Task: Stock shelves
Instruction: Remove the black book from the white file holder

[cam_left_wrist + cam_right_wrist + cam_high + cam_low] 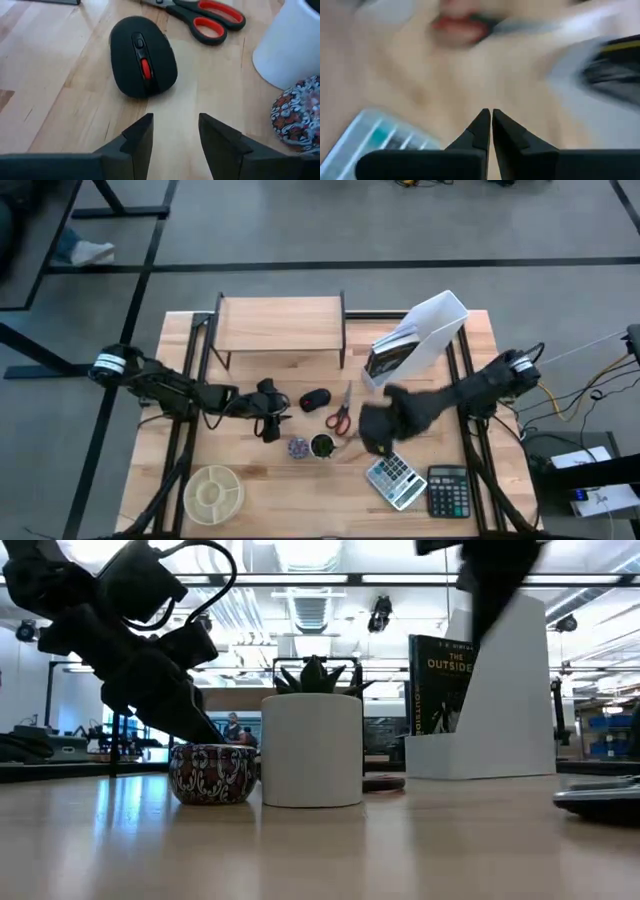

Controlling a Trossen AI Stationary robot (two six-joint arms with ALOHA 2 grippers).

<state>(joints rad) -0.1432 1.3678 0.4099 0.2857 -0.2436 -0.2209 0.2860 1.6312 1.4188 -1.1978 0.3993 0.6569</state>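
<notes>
Fingers of the left gripper (pixel 175 137) stand apart, gripping nothing, low over the surface (pixel 60 95); just ahead lies a black computer mouse (pixel 143 56), red-handled scissors (pixel 207 17) beyond. Right gripper (pixel 491 119) is pressed together, empty, above a calculator (pixel 395 479). The shelf stands farther back, well apart.

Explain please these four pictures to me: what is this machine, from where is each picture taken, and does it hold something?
It is a robot with two dark arms at a wooden table. One picture looks down from above, one looks level across the tabletop, and two come from cameras on the wrists. The left end effector is open, just before a black mouse. The right end effector is shut and holds nothing, above a calculator. Also there: scissors, a small potted plant and the empty wooden shelf.
</notes>
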